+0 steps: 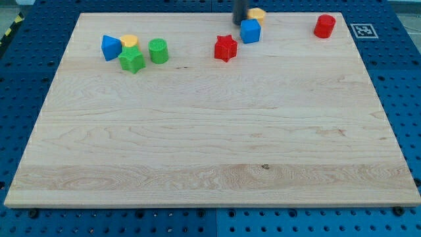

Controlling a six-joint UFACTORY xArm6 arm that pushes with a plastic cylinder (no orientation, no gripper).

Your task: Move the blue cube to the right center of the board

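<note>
The blue cube [250, 31] sits near the view's top edge of the wooden board [210, 151], a little right of centre. My tip [239, 20] comes down from the view's top and stands just to the upper left of the blue cube, touching or almost touching it. A yellow block [257, 13] lies right behind the cube, partly hidden by it and the rod. A red star block [225, 48] lies to the cube's lower left, apart from it.
A red cylinder [324, 26] stands at the view's top right. At the top left a blue triangular block [110, 47], a yellow block [130, 41], a green star block [132, 60] and a green cylinder [158, 51] cluster together.
</note>
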